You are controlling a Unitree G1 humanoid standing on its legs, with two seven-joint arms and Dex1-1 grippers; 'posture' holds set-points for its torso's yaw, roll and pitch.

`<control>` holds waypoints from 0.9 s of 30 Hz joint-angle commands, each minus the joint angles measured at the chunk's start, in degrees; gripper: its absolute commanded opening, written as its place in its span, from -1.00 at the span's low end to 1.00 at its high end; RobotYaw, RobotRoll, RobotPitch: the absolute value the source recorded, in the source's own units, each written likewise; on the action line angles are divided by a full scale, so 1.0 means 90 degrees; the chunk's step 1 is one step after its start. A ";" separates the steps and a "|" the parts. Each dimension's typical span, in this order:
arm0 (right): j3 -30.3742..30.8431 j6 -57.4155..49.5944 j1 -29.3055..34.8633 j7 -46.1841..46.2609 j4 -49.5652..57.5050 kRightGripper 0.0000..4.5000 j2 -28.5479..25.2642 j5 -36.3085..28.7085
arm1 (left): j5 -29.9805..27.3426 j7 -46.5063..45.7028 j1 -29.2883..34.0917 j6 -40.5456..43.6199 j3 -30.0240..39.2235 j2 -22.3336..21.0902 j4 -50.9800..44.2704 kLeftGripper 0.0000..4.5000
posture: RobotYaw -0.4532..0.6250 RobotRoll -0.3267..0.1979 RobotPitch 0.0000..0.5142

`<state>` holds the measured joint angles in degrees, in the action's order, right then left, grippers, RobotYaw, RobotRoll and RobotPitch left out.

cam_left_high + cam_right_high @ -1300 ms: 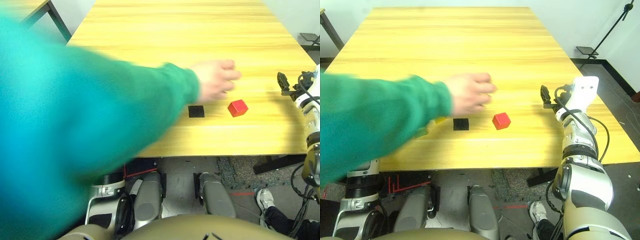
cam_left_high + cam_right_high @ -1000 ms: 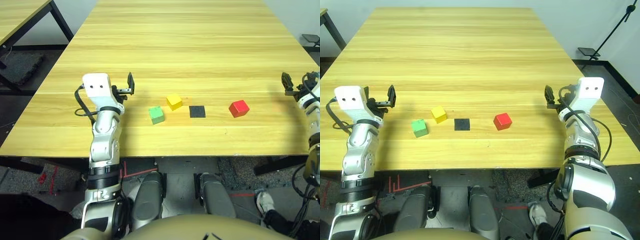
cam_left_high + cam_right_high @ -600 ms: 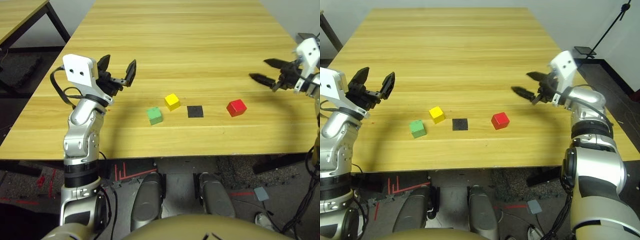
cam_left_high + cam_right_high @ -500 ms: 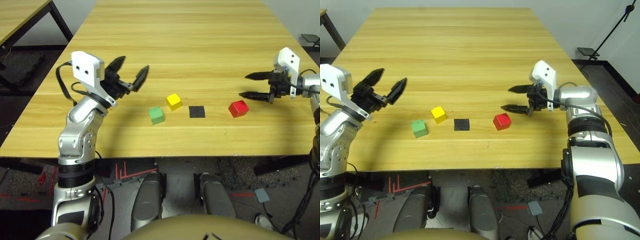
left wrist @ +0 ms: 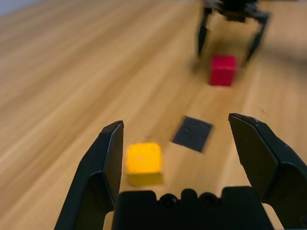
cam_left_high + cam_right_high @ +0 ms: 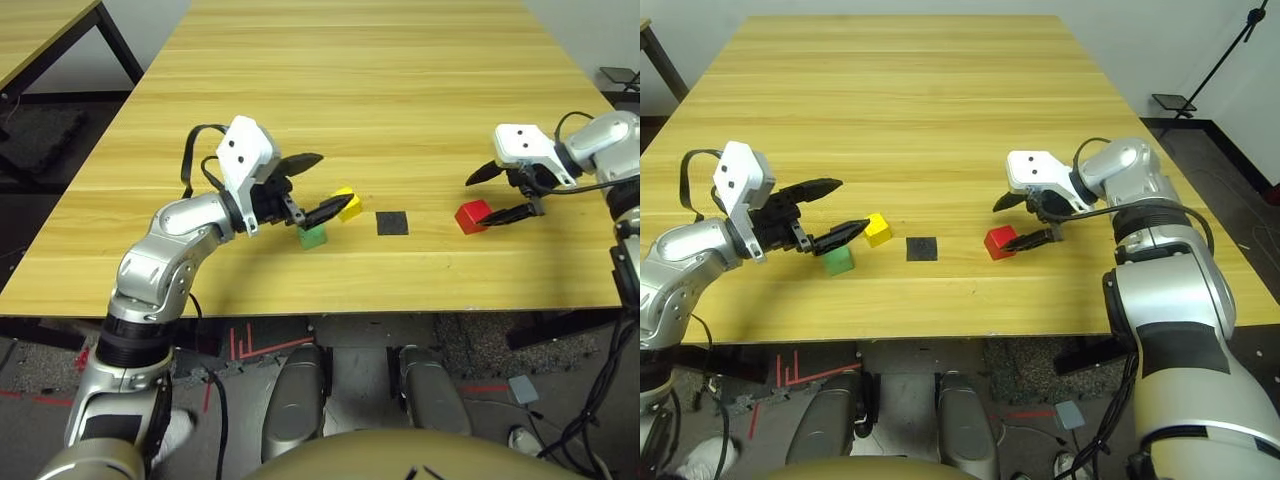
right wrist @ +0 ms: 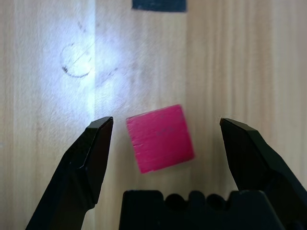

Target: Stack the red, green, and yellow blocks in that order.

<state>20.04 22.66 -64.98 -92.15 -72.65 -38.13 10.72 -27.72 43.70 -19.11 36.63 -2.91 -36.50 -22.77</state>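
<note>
Right fingers (image 7: 167, 124) spread wide, red block (image 7: 160, 139) seated between them on surface (image 6: 940, 300), right of black patch (image 6: 922, 249); no grip made. Block sat slightly skewed: wrist best turned to match faces, lowered squarely, then closed evenly. Right forearm reached in from right, gripper angled down. Left fingers (image 5: 175, 120) also wide, poised above green block (image 6: 839, 260) and yellow block (image 6: 878, 230), both left of patch.

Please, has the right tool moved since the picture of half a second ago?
Yes. In the left eye view, the right tool is now nearer the robot, its lower finger overlapping the red block.
</note>
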 commanded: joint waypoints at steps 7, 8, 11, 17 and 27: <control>0.0288 0.0437 -0.0077 0.0306 -0.0187 0.75 0.0227 0.0696 | -0.0172 0.0023 0.0176 0.0809 -0.0094 -0.0280 -0.0579 1.00 | 0.49 -0.62 -0.67; 0.0299 0.0466 -0.0074 0.0424 -0.0192 0.58 0.0245 0.0771 | -0.0185 0.0002 0.0161 0.0844 -0.0093 -0.0276 -0.0608 1.00 | 0.50 -0.62 -0.67; 0.0190 0.0292 -0.0163 0.0656 -0.0162 0.13 0.0351 0.0825 | -0.0235 -0.0082 0.0115 0.0954 -0.0054 -0.0268 -0.0684 1.00 | 0.51 -0.62 -0.67; -0.0333 -0.1632 -0.0584 0.0280 0.0474 -0.09 0.0955 0.0271 | -0.0333 -0.0215 -0.0033 0.1221 -0.0018 -0.0288 -0.0797 1.00 | 0.52 -0.70 -0.67; 0.0254 -0.5357 0.0199 0.0445 0.4236 -0.09 0.1578 0.0448 | -0.0208 -0.0469 -0.0377 0.1512 -0.0294 -0.0073 -0.0646 1.00 | 0.58 -0.84 -0.64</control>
<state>20.48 -20.91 -64.42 -88.15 -39.53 -24.31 14.63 -30.08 40.13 -21.87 49.43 -4.04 -37.59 -28.77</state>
